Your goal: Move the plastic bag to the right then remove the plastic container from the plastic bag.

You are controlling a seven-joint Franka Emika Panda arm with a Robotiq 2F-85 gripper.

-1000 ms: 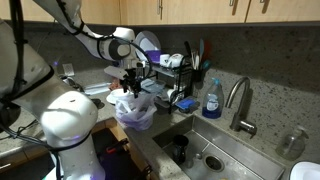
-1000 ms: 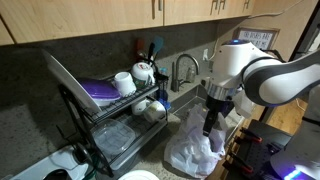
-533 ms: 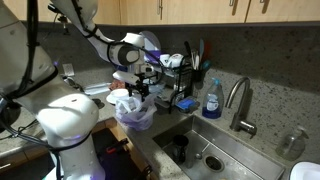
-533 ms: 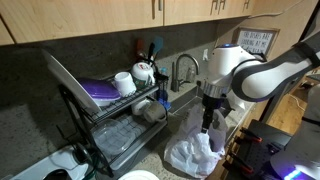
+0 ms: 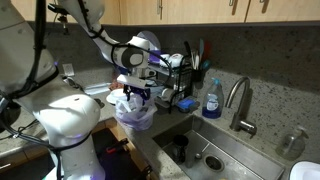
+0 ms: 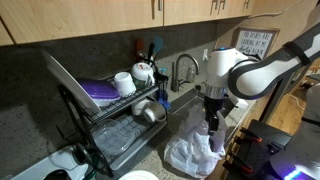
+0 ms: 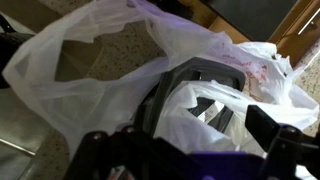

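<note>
1. Far left in the wrist view, the plastic bag (image 7: 100,25) spreads its loose film, with the speckled tabletop (image 7: 85,62) showing at its gaping mouth.
2. At centre, a dark-rimmed plastic container (image 7: 175,85) lies inside the bag, straight ahead of my tool (image 7: 185,145). I judge its long side slants up toward the right.
3. My tool stands wide and holds nothing, with one finger showing on either side of the container.
4. In an exterior view the bag sits beside the sink (image 5: 215,135), directly beneath my tool — whether the tips touch film I cannot tell.
5. So the coming move turns on going straight down and pinching film, not container.
</note>
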